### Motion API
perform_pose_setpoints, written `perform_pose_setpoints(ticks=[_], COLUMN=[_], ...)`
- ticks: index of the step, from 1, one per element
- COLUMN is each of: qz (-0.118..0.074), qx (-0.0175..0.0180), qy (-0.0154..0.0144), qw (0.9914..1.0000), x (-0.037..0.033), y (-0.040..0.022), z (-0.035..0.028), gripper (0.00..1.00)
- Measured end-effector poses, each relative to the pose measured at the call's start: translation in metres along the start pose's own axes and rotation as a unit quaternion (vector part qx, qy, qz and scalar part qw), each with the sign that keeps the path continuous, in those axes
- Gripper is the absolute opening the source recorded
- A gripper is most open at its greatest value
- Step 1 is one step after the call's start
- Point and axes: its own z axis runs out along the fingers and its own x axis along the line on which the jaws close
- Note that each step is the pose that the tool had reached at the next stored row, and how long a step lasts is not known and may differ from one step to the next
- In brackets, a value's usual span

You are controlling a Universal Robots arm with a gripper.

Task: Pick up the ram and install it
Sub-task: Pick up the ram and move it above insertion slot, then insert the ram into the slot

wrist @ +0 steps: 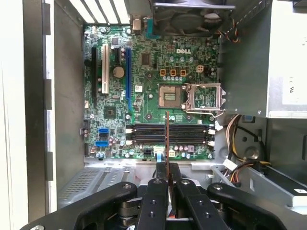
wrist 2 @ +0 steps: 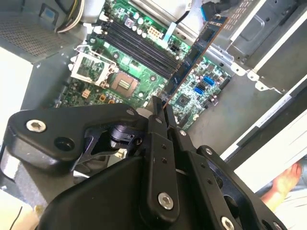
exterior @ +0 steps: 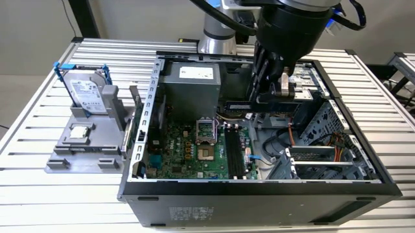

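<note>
The pincer (wrist: 167, 167), clamped on the ram (exterior: 238, 105) near the exterior view's centre, could jam it askew if its edge misses the black memory slots (wrist: 188, 134).

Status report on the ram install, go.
Gripper shut on the thin dark green ram stick. Stick held above the green motherboard, not seated. Below it, long black memory slots empty, nothing seen in between.
</note>
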Motion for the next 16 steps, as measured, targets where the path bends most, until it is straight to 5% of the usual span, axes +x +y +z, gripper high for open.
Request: perform_pose_setpoints(ticks=[9,16], qz=[0.002,0.012], qx=[0.0,0.0003], qy=[0.0,-0.0003], qw=[1.0,0.99993], x=[-0.0224,-0.0302], y=[0.0003,0.0003], z=[0.0006,0.0008], gripper=[0.0,0.0])
